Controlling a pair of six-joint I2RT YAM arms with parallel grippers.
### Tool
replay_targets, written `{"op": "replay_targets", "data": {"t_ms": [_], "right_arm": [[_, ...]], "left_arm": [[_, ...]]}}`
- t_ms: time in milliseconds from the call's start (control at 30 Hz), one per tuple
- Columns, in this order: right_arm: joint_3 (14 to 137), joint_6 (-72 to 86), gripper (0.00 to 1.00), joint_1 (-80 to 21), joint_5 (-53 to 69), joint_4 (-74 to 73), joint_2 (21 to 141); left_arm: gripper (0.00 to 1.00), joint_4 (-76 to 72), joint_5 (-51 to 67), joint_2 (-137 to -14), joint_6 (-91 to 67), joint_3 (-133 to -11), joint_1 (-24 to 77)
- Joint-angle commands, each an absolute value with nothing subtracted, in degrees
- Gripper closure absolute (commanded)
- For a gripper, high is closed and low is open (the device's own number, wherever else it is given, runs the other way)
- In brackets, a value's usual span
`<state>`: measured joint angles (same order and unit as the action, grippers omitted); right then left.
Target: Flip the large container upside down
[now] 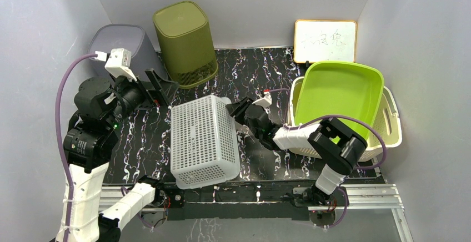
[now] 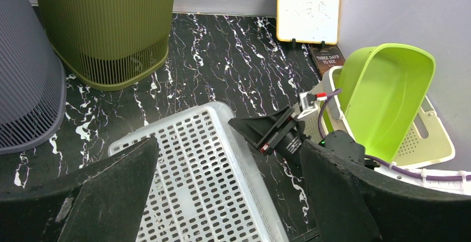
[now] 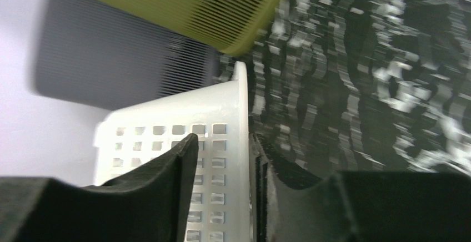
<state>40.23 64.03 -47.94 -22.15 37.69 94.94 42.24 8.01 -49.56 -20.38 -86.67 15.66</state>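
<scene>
**White basket base-up, right hand letting go of its rim**

Ok so here's what's on the cams. In the overhead view the white basket [image 1: 203, 139] sits in the lower middle of the frame on the black marbled surface [image 1: 252, 67], with its perforated base facing up at the camera. Its near edge is down by the arm bases at the bottom. I can't tell if it's lying fully flat or is tipped up a bit on the right.

The right hand [image 1: 237, 109] is at the basket's upper right corner and opening around the rim. The right wrist cam shows it best, with the black fingers [image 3: 166, 170] on either side of the white lip and a bit of a gap.

The left hand [image 1: 161, 89] is spread wide, holding nothing. It hangs up and to the left of the basket, not touching it. On its own cam the two fingers frame the bottom corners, with the basket between and below them.

Other stuff:
- an olive bin [image 1: 186, 42] at top centre
- a grey bin [image 1: 125, 39] just left of it, partly behind the left arm
- a small whiteboard [image 1: 325, 40] against the back wall, upper right
- a lime green tub [image 1: 339, 100] leaning in a cream basket [image 1: 390, 122] on the right
</scene>
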Motion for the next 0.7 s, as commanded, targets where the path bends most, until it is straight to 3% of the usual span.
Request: {"op": "replay_targets", "data": {"t_ms": [0, 300, 667], "right_arm": [[41.0, 61.7, 0.6, -47.7, -25.8, 30.1, 95.6], [42.1, 59.1, 0.59, -47.5, -26.4, 27.1, 95.9], [49.8, 48.3, 0.49, -52.7, -32.0, -0.4, 86.5]], "left_arm": [[0.01, 40.5, 8.4, -49.0, -20.2, -86.0, 15.7], [0.02, 40.0, 8.6, -48.9, -20.5, -84.6, 15.7], [0.02, 39.6, 9.1, -50.8, -20.5, -84.5, 15.8]]}}
